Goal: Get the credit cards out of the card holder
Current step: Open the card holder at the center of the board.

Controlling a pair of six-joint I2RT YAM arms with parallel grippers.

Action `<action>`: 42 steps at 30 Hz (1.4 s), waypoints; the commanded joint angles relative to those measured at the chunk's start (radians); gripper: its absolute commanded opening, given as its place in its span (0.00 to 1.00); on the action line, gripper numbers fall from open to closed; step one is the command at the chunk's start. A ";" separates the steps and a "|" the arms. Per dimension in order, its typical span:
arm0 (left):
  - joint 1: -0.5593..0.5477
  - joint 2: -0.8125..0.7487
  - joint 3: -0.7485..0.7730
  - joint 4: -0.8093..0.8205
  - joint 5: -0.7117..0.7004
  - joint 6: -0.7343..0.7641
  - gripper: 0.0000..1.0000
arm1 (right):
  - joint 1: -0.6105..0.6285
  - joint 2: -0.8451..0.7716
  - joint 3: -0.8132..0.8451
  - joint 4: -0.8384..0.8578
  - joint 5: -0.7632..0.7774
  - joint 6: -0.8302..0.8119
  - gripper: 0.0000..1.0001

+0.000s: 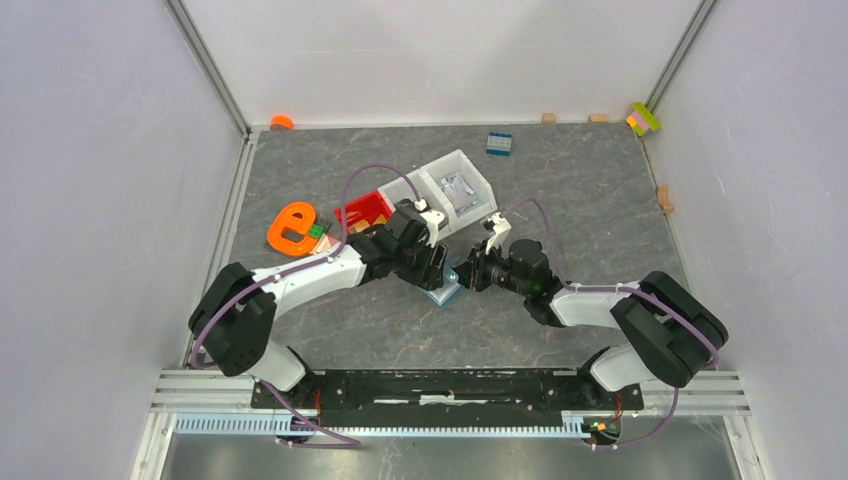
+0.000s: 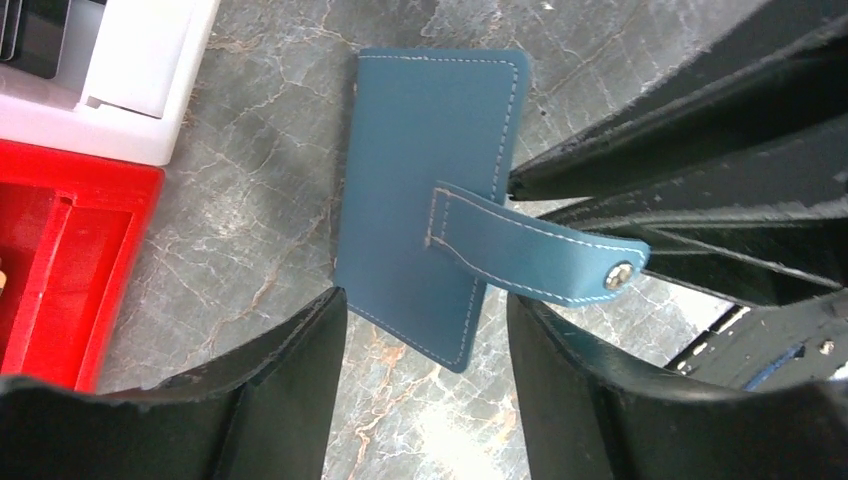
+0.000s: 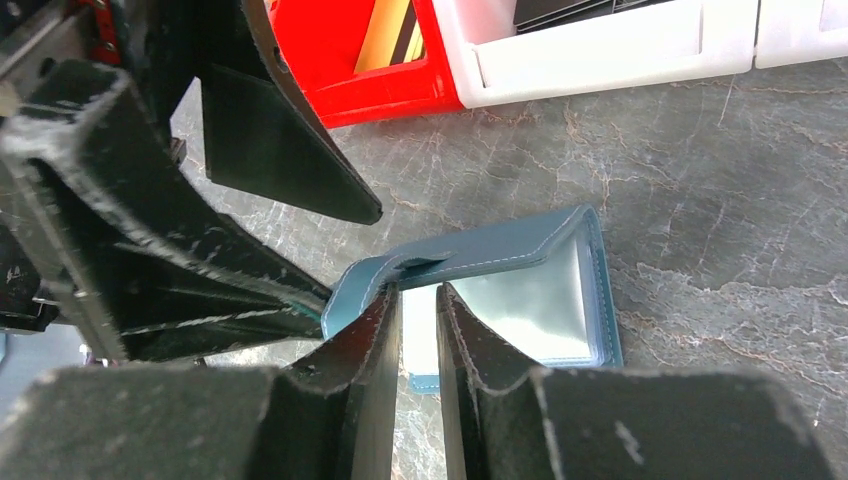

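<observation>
The teal card holder [image 1: 443, 292] is held up above the grey mat between both grippers. In the left wrist view its closed cover [image 2: 420, 180] faces up and its strap [image 2: 530, 245], snap end free, rests toward the right gripper's fingers [image 2: 650, 130]. My left gripper [image 2: 428, 300] is open and straddles the holder's near edge without touching it. In the right wrist view the cover [image 3: 500, 245] is raised and the pale inside [image 3: 540, 310] shows. My right gripper [image 3: 417, 292] is only narrowly open, holds the card holder by its edge, and has its tips under the cover's edge. No credit cards show.
A red bin [image 1: 365, 208] and white bins [image 1: 455, 185] stand just behind the holder; the red bin [image 3: 340, 60] holds a flat orange-yellow thing [image 3: 385, 30]. An orange object [image 1: 292, 228] lies left. A blue brick [image 1: 499, 143] and small blocks [image 1: 643, 118] lie near the back wall.
</observation>
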 commanded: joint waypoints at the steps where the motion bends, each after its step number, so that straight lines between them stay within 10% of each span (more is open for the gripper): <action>1: -0.004 0.034 0.050 -0.010 -0.032 0.044 0.62 | 0.008 0.003 0.038 0.053 0.012 0.009 0.25; 13: 0.011 0.057 0.029 0.057 -0.037 -0.015 0.03 | 0.007 -0.168 0.029 -0.273 0.282 -0.109 0.54; 19: 0.100 0.036 -0.041 0.168 0.118 -0.114 0.02 | 0.006 -0.210 0.001 -0.305 0.361 -0.100 0.77; 28: 0.158 -0.043 -0.147 0.427 0.382 -0.229 0.02 | 0.002 -0.181 0.013 -0.337 0.381 -0.060 0.80; 32: 0.164 -0.113 -0.198 0.520 0.406 -0.248 0.03 | -0.016 -0.231 -0.033 -0.301 0.378 -0.037 0.94; 42: 0.194 -0.302 -0.334 0.715 0.403 -0.301 0.03 | -0.093 -0.422 -0.231 -0.034 0.276 0.018 0.92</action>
